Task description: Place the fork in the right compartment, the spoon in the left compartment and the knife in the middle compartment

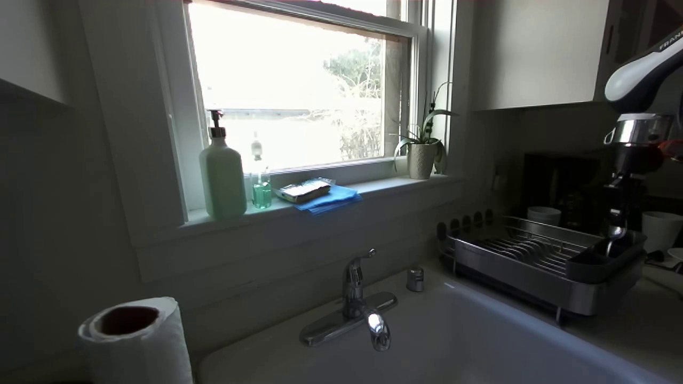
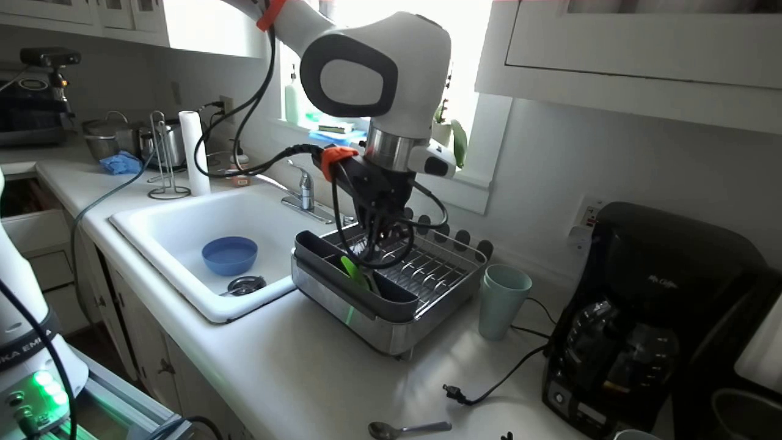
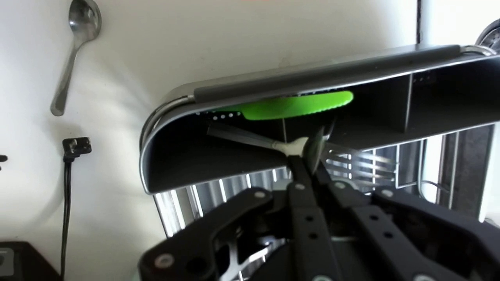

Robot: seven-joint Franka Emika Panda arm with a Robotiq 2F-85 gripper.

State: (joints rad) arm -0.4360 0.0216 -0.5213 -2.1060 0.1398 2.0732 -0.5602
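Green knife (image 3: 297, 106) leaning in dark caddy (image 3: 195, 164), upper middle of wrist view; exact compartment, cannot tell. Claw (image 3: 311, 164) narrow, pinching rounded steel piece, apparently bowl of spoon (image 3: 315, 150). Fork (image 3: 295, 147) crossing behind its tips, handle in left part of caddy, tines over rack (image 3: 177, 208) at right. Another spoon (image 3: 83, 27) on table (image 3: 156, 39), upper left.

In an exterior view, blue bowl (image 2: 230, 255) in sink (image 2: 165, 220), left of centre.

In an exterior view, claw above caddy, right edge; faucet (image 1: 352, 288) lower middle.
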